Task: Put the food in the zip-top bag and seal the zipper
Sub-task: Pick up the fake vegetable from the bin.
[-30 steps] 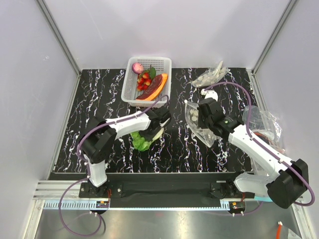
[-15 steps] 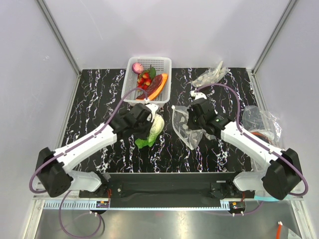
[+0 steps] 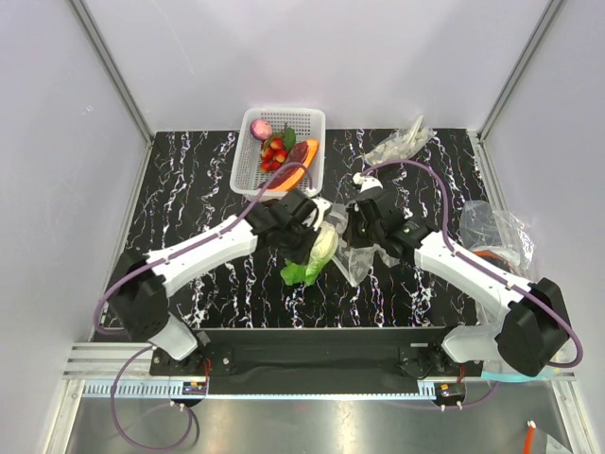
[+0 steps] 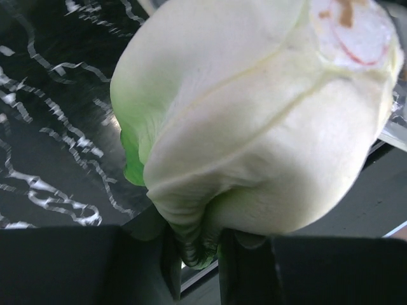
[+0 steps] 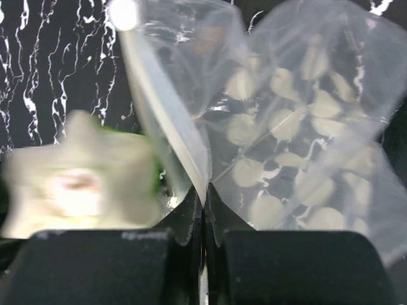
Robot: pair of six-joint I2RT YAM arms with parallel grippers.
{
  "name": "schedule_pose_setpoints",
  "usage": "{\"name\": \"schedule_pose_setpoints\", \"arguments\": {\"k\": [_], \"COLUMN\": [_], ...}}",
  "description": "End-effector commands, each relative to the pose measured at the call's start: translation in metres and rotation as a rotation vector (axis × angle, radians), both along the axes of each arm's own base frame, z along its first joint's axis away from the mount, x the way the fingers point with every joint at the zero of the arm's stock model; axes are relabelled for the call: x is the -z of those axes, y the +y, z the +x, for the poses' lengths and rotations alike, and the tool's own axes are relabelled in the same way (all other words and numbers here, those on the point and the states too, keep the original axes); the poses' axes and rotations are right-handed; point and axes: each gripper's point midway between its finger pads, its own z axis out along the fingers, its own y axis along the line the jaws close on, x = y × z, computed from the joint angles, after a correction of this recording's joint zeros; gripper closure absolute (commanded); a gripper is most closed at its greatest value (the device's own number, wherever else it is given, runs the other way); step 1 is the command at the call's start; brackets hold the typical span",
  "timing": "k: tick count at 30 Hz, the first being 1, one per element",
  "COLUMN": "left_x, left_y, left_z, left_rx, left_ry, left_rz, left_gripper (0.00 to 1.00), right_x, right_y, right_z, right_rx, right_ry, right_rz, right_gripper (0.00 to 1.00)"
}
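1. Left gripper (image 3: 304, 234) pinches the lettuce (image 3: 316, 253) by a fold of leaf, and we have it up off the table (image 3: 189, 189), just beside the bag (image 3: 355, 263).
2. Right gripper (image 5: 203, 210) is pressed together on the bag's mouth edge, right by the zipper (image 5: 162, 114), holding that lip up. From its wrist view the mouth looks only partly open.
3. We judge the step in hand is feeding the lettuce in. To do it well, we want that lip lifted clear and the lettuce going straight through the gap, not shoving against the thin film.
4. Its long axis runs diagonally in the top view. The pale cut base points at the bag, and the green leaf tips trail back toward the arm bases.
5. The rest of the food waits in the basket (image 3: 242, 175) at the far side.
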Motion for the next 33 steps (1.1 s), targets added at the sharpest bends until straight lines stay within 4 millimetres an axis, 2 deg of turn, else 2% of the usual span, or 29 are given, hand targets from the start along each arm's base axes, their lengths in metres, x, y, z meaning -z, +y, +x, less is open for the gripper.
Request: {"name": "schedule_pose_setpoints", "arguments": {"k": [1, 5, 9, 13, 21, 25, 28, 29, 30, 31, 33], "left_x": [-0.017, 0.014, 0.033, 0.045, 0.073, 0.083, 0.081, 0.082, 0.083, 0.083, 0.083], "left_y": [-0.038, -0.046, -0.052, -0.056, -0.057, -0.059, -0.064, -0.064, -0.064, -0.064, -0.064], "left_z": [0.007, 0.005, 0.005, 0.001, -0.004, -0.004, -0.001, -0.001, 0.0, 0.0, 0.0], "left_rx": [0.06, 0.083, 0.09, 0.105, 0.125, 0.126, 0.129, 0.131, 0.132, 0.134, 0.137], "left_ry": [-0.001, 0.081, 0.121, 0.153, 0.213, 0.223, 0.216, 0.219, 0.22, 0.219, 0.219], "left_rz": [-0.097, -0.05, -0.041, -0.042, -0.007, 0.006, -0.012, -0.01, -0.007, -0.004, -0.004], "left_gripper": [1.0, 1.0, 1.0, 1.0, 1.0, 1.0, 1.0, 1.0, 1.0, 1.0, 1.0], "right_x": [-0.005, -0.01, -0.015, -0.011, -0.016, -0.019, -0.017, -0.015, -0.015, -0.015, -0.014], "right_y": [0.017, 0.019, 0.021, 0.014, -0.001, -0.009, -0.005, -0.004, -0.005, -0.007, -0.011], "right_z": [-0.001, -0.004, -0.006, -0.007, -0.005, -0.003, -0.007, -0.008, -0.008, -0.008, -0.008], "right_rx": [-0.031, -0.046, -0.071, -0.057, -0.014, 0.007, -0.022, -0.026, -0.017, -0.009, 0.007], "right_ry": [-0.018, -0.045, -0.073, -0.081, -0.113, -0.121, -0.107, -0.103, -0.104, -0.106, -0.112], "right_rz": [0.049, 0.069, 0.091, 0.066, 0.013, -0.026, -0.011, -0.013, -0.014, -0.016, -0.028], "right_gripper": [1.0, 1.0, 1.0, 1.0, 0.97, 0.91, 0.79, 0.64, 0.57, 0.55, 0.57]}}
